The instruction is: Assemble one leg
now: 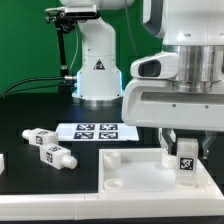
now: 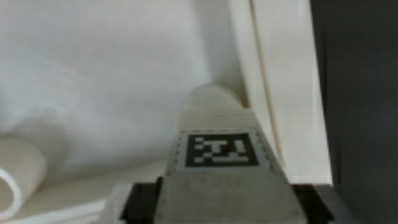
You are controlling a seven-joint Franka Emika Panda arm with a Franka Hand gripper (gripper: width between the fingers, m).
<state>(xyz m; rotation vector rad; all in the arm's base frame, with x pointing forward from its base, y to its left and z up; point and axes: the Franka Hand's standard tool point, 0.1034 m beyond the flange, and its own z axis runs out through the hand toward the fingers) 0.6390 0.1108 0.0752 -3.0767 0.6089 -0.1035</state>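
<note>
My gripper (image 1: 186,148) is shut on a leg (image 1: 186,162), a stubby white block with a black-and-white tag. It holds the leg upright over the near corner, on the exterior view's right, of the large flat white panel (image 1: 135,178). In the wrist view the leg (image 2: 221,150) stands between my dark fingers (image 2: 148,203), its tip near the panel's edge (image 2: 107,80). A round socket (image 2: 15,170) shows on the panel beside it. I cannot tell whether the leg touches the panel. Two more legs (image 1: 38,137) (image 1: 57,155) lie on the black table at the exterior view's left.
The marker board (image 1: 88,131) lies behind the panel, in front of the robot base (image 1: 98,70). Another socket (image 1: 113,156) shows on the panel's far left corner. The black table (image 2: 356,80) shows past the panel's edge in the wrist view.
</note>
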